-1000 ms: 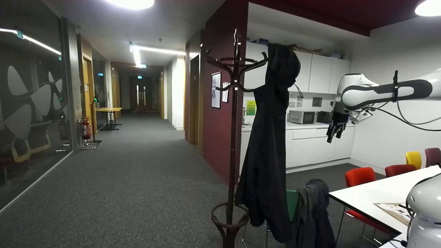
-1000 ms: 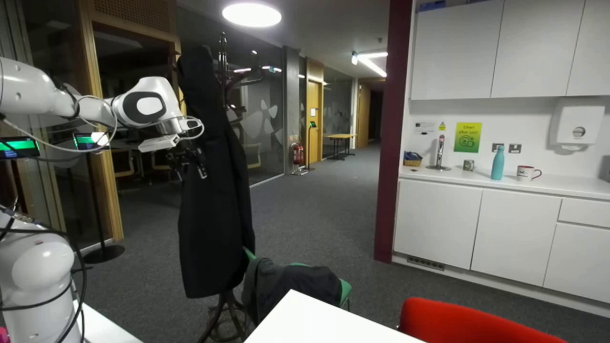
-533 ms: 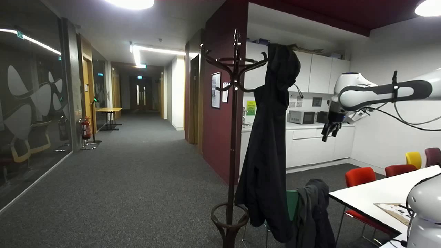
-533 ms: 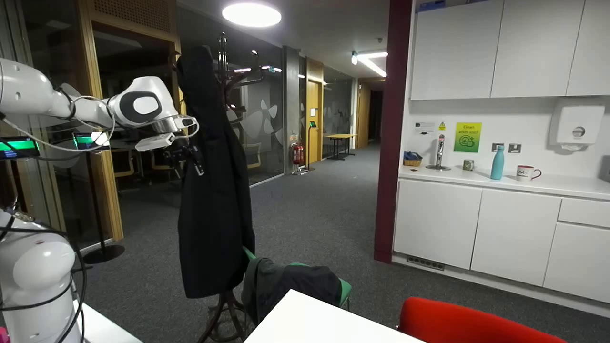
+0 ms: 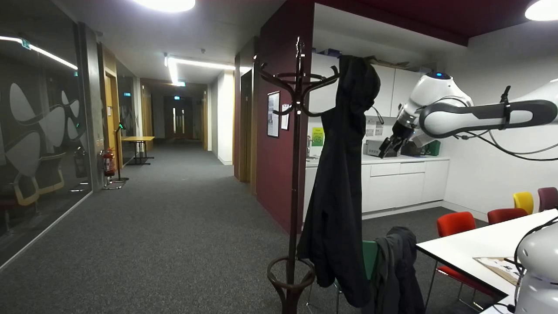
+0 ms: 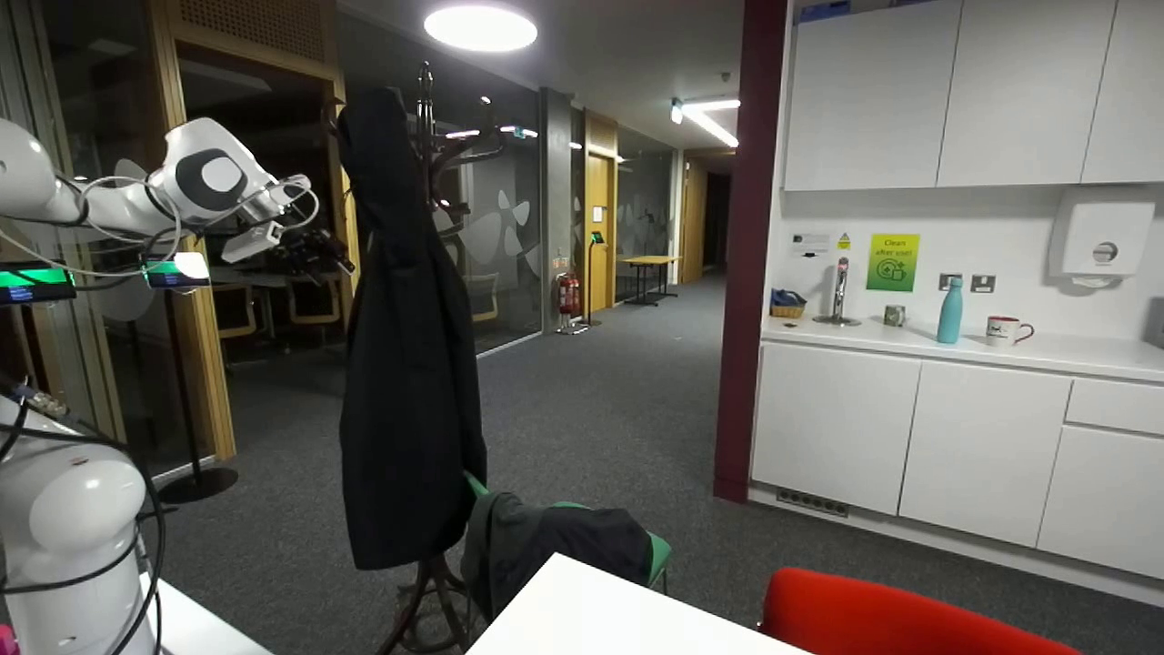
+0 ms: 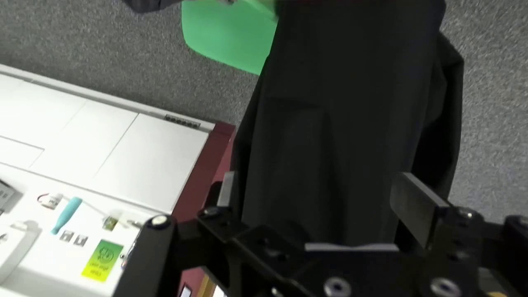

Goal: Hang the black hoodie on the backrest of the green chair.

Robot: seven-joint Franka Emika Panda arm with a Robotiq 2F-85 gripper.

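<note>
My claw is spread, nothing pinched. Ahead, the black hoodie hangs on the coat stand; if I pull sideways without lifting, it'll likely snag and could tip the stand. Beyond, the green chair already carries a dark garment, so the hoodie might slip off.

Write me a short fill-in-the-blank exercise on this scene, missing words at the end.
1. The black hoodie hangs from the ______.
2. The gripper is not shut but ______.
3. A dark garment is draped over the ______ chair.
4. On the counter, a teal ______ stands beside the red-handled mug.

Missing words: coat stand; open; green; bottle.
</note>
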